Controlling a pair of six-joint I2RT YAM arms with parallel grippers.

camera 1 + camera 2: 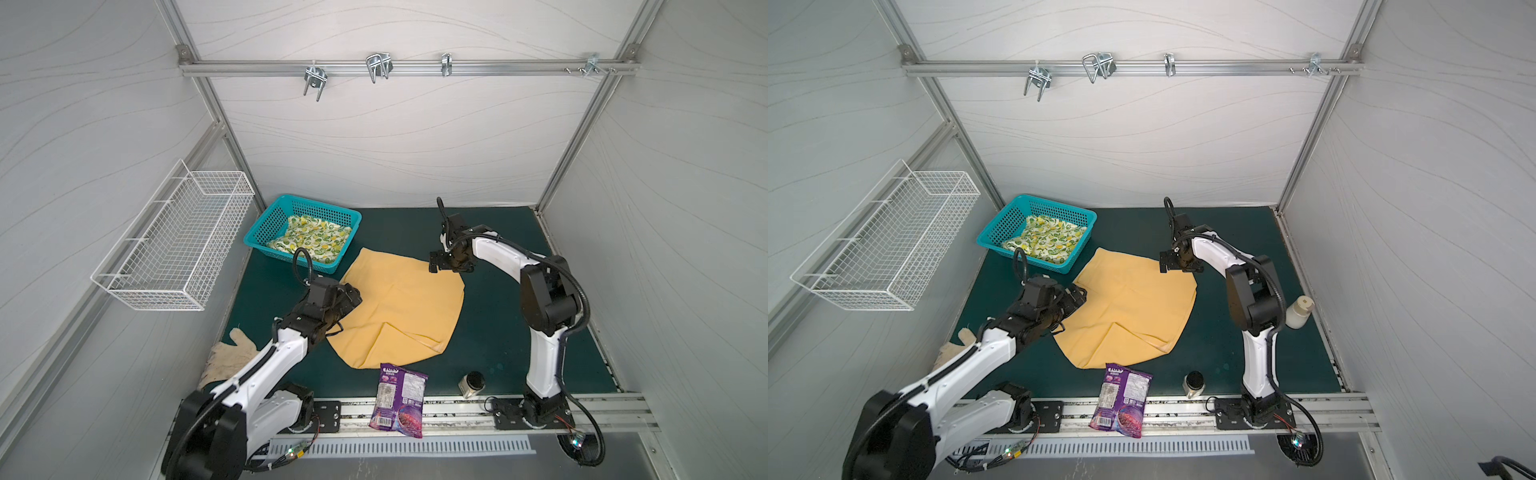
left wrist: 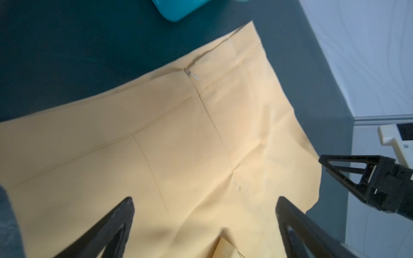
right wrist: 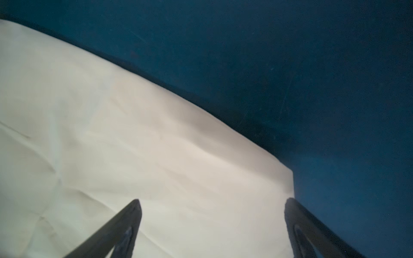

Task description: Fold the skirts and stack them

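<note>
Left gripper (image 2: 204, 198) and right gripper (image 3: 213, 200) hang wide open, empty, over the yellow skirt (image 1: 403, 307). Best to pinch both far corners level, then fold nearward.

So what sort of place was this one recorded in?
Probably a purpose-built robot test booth, not a home: an aluminium frame with white panel walls encloses a green mat, and the left arm and right arm are bolted to a metal rail along its front edge.
</note>
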